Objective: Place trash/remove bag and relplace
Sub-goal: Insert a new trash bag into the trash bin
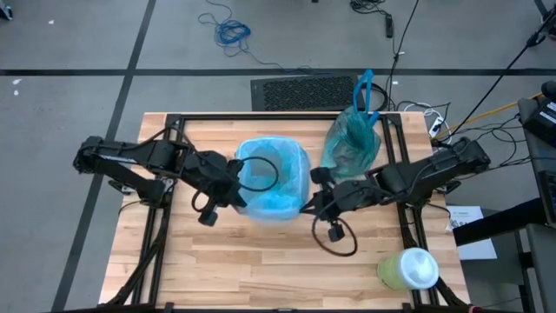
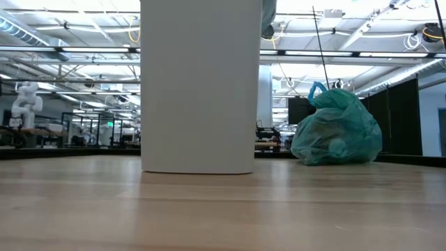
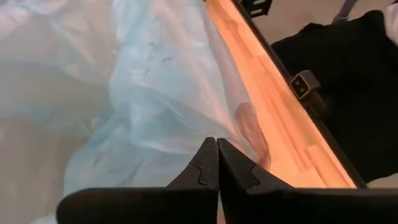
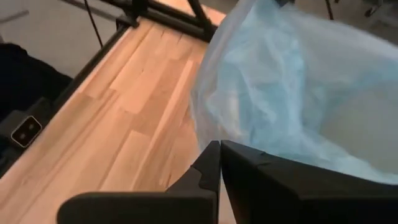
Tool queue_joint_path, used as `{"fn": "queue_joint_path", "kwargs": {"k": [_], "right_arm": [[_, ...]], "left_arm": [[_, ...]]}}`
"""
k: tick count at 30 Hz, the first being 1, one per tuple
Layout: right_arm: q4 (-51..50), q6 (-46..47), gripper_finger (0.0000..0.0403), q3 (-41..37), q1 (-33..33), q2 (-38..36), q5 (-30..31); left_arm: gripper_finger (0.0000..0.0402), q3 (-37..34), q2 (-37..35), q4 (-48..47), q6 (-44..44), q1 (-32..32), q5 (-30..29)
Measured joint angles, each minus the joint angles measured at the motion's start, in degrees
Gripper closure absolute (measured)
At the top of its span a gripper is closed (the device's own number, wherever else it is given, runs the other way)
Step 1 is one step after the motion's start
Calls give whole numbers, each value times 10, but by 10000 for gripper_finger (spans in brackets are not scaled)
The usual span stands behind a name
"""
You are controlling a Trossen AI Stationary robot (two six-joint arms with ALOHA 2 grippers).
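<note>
White bin (image 1: 274, 178) at the desk (image 1: 261, 269) centre, lined with the sky-blue bag (image 1: 287, 169). Left hand (image 1: 236, 193) and right hand (image 1: 306, 205), both clenched, flank the bin at its rim. The tied teal bag (image 1: 352, 143) stands just behind the bin's right.

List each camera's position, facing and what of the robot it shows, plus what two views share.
High: overhead, straight down; both arms, blue bag, teal bag.
Low: tabletop height, level; bin, no arms.
Left wrist: past the shut left gripper at the blue bag.
Right wrist: past the shut right gripper, same bag.
High and low share the teal bag.
</note>
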Motion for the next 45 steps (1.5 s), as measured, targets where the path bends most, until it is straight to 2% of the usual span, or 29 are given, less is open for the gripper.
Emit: {"fn": "queue_joint_path", "kwargs": {"k": [5, 9, 21, 23, 28, 35, 40, 45], "right_arm": [[-1, 11, 399, 0, 0, 33, 2], [-3, 12, 399, 0, 0, 51, 30], [-20, 27, 399, 0, -1, 60, 46], [-20, 27, 399, 0, -1, 60, 46], [-21, 27, 399, 0, -1, 60, 46], [-22, 27, 399, 0, -1, 60, 46], [-24, 27, 399, 0, -1, 60, 46], [-26, 30, 399, 0, -1, 60, 46]], "left_arm": [[401, 0, 0, 0, -14, -20, -52], [401, 0, 0, -1, -17, -37, -104], [401, 0, -1, -29, -55, -101, -320], [401, 0, -4, -29, -58, -110, -319], [401, 1, -5, -11, -58, -136, -245], [402, 1, -4, -6, -76, -181, -238], [402, 1, 12, -36, -104, -192, -277], [402, -29, 21, -24, -108, -191, -312]]}}
